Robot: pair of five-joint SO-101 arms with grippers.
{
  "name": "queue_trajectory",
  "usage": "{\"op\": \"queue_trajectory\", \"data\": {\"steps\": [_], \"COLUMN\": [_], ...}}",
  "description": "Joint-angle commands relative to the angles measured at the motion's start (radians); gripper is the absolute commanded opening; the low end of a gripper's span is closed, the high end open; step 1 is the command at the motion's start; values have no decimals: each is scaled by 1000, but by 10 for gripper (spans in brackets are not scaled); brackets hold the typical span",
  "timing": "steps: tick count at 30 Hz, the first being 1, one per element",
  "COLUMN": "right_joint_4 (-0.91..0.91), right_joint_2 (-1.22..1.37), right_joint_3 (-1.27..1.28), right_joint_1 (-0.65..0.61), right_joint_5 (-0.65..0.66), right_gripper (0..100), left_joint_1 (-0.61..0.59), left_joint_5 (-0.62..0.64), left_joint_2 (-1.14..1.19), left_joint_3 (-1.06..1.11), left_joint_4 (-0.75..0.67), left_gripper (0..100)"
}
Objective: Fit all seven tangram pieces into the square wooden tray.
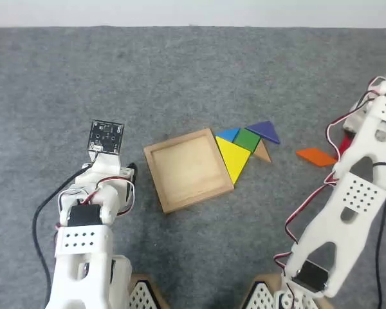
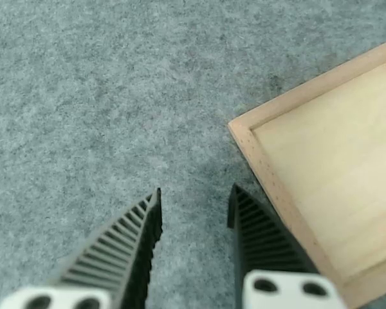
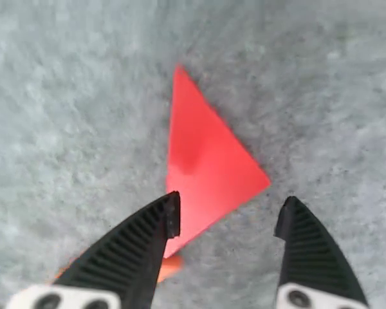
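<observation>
Hovering over the red triangle [image 3: 202, 167] with the right hand [image 3: 231, 201] spread wide, one finger above an edge, the other just past a corner. Lying flat on the grey worktop [image 1: 180, 77] near the orange piece [image 1: 315, 156], well apart from the wooden tray [image 1: 199, 197], not yet filled. Probably handling as light, stiff and thin, hardly sliding on the felt. Calling for a low pinch across a straight edge and the opposite corner. Resting beside the tray's corner with the left hand [image 2: 196, 192] partly open, holding nothing.
</observation>
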Motion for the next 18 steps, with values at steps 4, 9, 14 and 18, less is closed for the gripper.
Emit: {"op": "queue_trajectory", "data": {"steps": [4, 9, 14, 18], "right_joint_4": [-56, -160, -208, -211], "right_joint_2": [-19, 76, 142, 154], "right_joint_3": [-75, -61, -64, -60], "right_joint_1": [-25, -50, -48, -31], "right_joint_5": [-114, -117, -115, -109], "right_gripper": [330, 331, 330, 329], "left_joint_1": [6, 6, 6, 6], "left_joint_5": [-9, -9, -9, -9], "left_joint_2": [5, 5, 5, 5], "left_joint_3": [-7, -7, -7, -7], "left_joint_4": [-18, -18, -18, -18], "left_gripper": [171, 171, 171, 171]}}
